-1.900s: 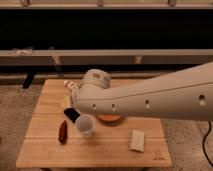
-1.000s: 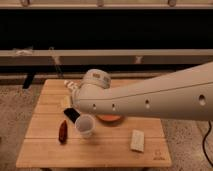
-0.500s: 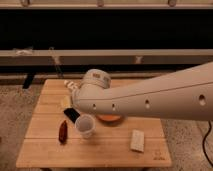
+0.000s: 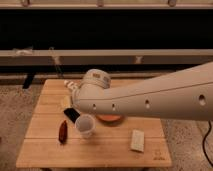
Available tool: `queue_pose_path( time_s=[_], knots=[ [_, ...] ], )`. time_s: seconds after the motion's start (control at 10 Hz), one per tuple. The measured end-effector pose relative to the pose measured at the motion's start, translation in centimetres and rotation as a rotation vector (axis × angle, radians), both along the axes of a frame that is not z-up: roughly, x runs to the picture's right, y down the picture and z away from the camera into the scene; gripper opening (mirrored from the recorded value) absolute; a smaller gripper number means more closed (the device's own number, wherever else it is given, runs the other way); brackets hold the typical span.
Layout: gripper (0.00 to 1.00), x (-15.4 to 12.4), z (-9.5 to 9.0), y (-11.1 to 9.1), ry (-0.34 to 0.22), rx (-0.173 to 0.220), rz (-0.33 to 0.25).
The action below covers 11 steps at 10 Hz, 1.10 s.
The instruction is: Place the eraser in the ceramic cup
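The eraser (image 4: 71,114), a small flat black block, lies tilted just left of the ceramic cup (image 4: 86,124) and right beside its rim. The white cup stands upright on the wooden table (image 4: 45,150), left of centre. My arm (image 4: 150,102) reaches in from the right across the table. My gripper (image 4: 68,99) is at its left end, well above and behind the eraser, and the arm's bulk partly hides it. The gripper does not hold the eraser, but I cannot tell whether it is open.
A flat orange dish (image 4: 112,119) sits right of the cup, half under the arm. A dark red elongated object (image 4: 63,131) lies left of the cup. A pale cream block (image 4: 137,140) lies at the front right. A dark wall with a rail runs behind the table.
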<state>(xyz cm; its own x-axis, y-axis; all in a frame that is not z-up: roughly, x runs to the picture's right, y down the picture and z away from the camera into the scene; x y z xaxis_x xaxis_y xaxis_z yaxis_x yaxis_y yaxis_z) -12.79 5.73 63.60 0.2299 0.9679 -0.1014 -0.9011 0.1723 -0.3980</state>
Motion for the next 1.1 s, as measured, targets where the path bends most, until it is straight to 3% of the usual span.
queue_pose_path(
  time_s=[0.3, 0.7, 0.8, 1.1],
  knots=[
    [0.80, -1.1, 1.6, -0.4, -0.010, -0.027, -0.080],
    [0.80, -7.6, 7.7, -0.9, -0.032, -0.086, -0.269],
    [0.80, -9.0, 10.0, -0.2, -0.032, -0.102, -0.329],
    [0.80, -11.1, 15.0, 2.2, -0.018, -0.148, -0.434]
  ],
)
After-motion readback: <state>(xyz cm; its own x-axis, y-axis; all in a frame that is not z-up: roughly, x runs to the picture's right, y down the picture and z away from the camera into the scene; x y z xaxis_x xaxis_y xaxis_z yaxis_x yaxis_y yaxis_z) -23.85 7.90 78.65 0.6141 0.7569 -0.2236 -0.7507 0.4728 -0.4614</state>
